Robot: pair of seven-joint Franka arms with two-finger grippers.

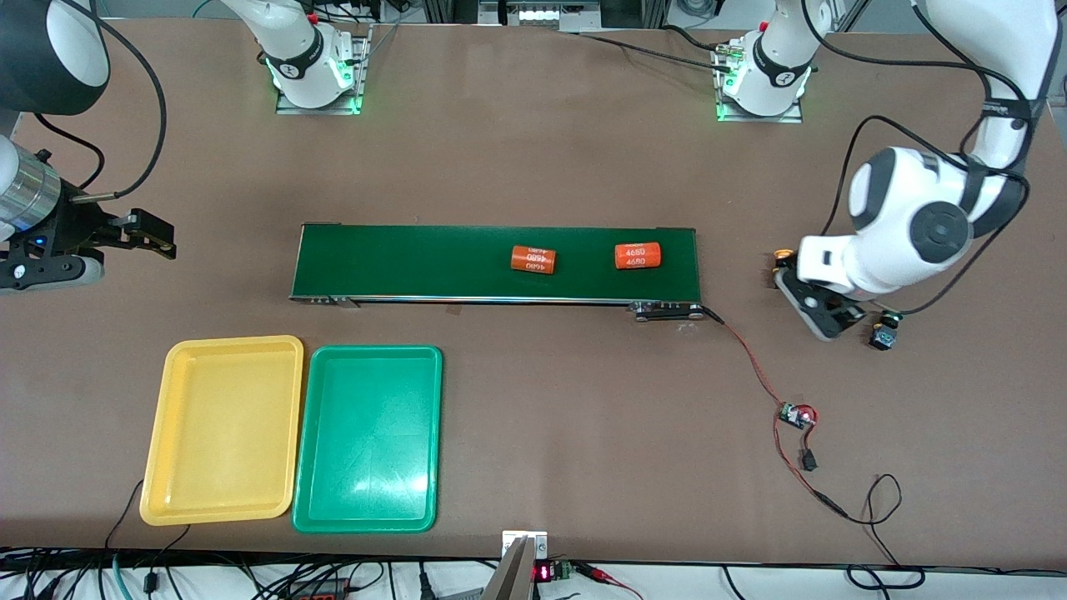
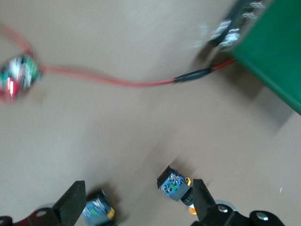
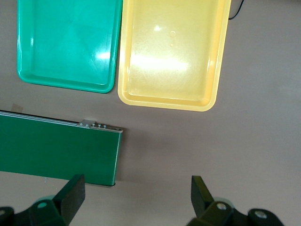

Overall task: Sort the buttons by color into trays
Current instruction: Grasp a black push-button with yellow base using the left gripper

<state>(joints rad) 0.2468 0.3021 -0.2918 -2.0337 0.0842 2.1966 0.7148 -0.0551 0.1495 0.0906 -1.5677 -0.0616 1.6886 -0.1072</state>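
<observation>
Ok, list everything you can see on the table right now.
conveyor belt: one, dark green, mid-table
orange cylinders: two, on the belt
yellow tray: one, nearer the camera than the belt
green tray: one, beside the yellow tray
buttons: two visible, black bodies, left arm's end
circuit board: one, red wires, near the belt's end
left gripper: open, over the buttons
right gripper: open, waiting at its end
</observation>
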